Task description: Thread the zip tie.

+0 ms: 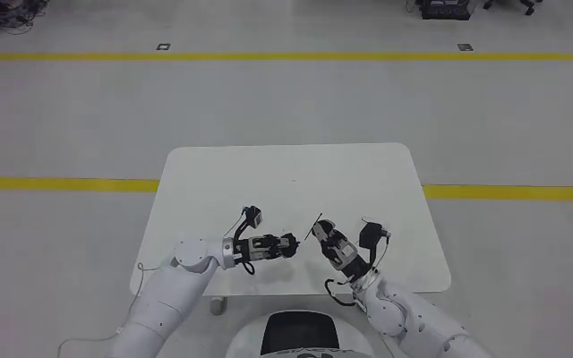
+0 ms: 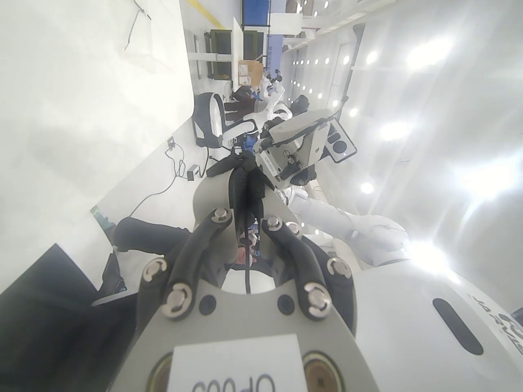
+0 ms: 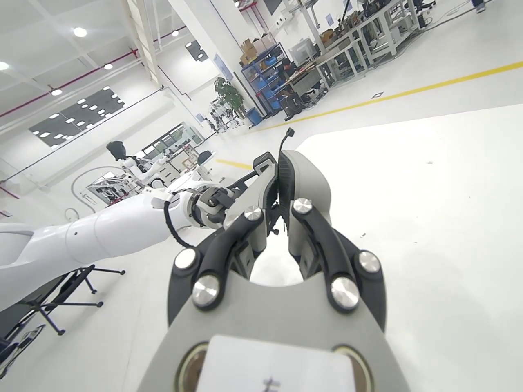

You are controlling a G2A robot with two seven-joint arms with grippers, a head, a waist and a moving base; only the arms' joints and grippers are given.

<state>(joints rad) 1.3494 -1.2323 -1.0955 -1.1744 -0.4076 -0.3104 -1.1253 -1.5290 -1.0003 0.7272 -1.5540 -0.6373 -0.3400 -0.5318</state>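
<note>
The zip tie is a thin black strip whose small head pokes out past the fingertips of my right gripper, which is shut on it. From above, the zip tie slants up over the table's front middle, above the right gripper. My left gripper is a little lower than it, tip to tip and almost touching. In the left wrist view the left gripper is shut, and a thin black strand of the zip tie runs back between its fingers into the palm. The right gripper sits just beyond.
Both grippers hover above the front part of the white table, which has rounded corners. A thin grey zip-tie-shaped line shows on the table surface; I cannot tell whether it is a shadow. Tiny specks dot the tabletop.
</note>
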